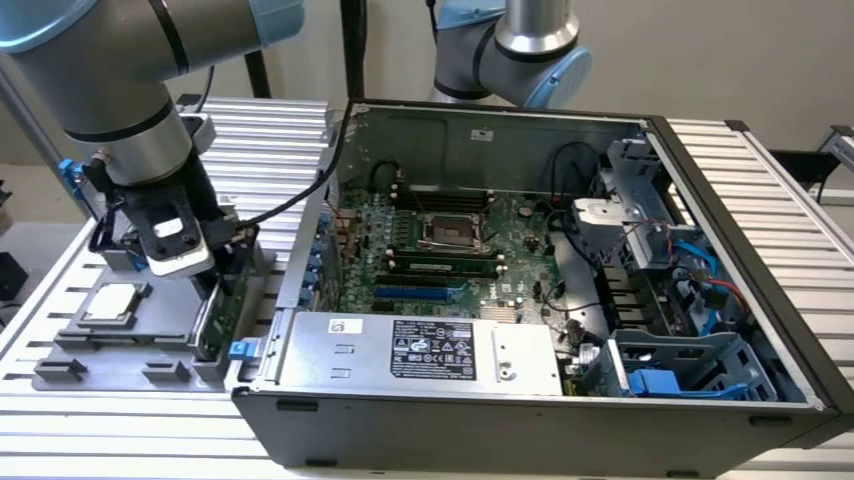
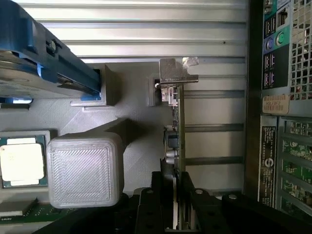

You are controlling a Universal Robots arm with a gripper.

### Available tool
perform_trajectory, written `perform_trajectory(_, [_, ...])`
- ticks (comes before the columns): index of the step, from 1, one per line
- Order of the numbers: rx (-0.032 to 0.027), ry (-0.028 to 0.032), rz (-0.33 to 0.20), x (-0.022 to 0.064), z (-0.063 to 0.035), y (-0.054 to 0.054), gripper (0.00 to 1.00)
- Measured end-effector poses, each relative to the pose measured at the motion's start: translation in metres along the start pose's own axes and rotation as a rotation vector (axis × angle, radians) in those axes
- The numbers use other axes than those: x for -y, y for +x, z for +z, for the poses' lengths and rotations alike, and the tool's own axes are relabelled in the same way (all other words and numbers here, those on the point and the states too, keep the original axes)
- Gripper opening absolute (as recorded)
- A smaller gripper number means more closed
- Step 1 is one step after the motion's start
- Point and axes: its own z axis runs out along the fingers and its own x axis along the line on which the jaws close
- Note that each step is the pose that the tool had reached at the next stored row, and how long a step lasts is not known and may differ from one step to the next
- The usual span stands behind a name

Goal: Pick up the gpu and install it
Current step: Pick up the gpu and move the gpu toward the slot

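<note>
While the gpu [image 1: 211, 318], a thin flat green circuit card with a silver metal end bracket [image 2: 175, 73], stands on its long edge in the grey plastic fixture tray [image 1: 80, 362], the black two-fingered gripper [image 1: 216, 272] reaches down onto it from above. The card sits at the side of the tray that faces the open dark grey computer case [image 1: 534, 425], which stands just beside the tray on the exterior view's right.

Seen from the wrist, the gpu [image 2: 179, 127] shows edge-on, and the gripper [image 2: 178, 215] has it between its black fingers [image 2: 160, 204]. One finger presses each face of the card near the middle of its length, so the fingers are clenched on the gpu. Whether the card's lower edge has left its slot in the tray [image 2: 141, 146] cannot be told.

On the same tray, well apart from the card, a small square silver CPU chip [image 1: 110, 303] lies flat in its own recess [image 2: 17, 163]. A silver boxy hard drive with blue rails [image 2: 53, 62] rests at the tray's far end, beyond the chip. The case's ribbed rear panel [image 2: 273, 122], with ports and vent slots, faces the tray.
</note>
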Motion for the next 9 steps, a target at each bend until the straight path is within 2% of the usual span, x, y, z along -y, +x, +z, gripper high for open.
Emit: perform_trajectory(9, [0.0003, 0.0008, 0.017, -0.0001, 0.0002, 0.0, 0.27])
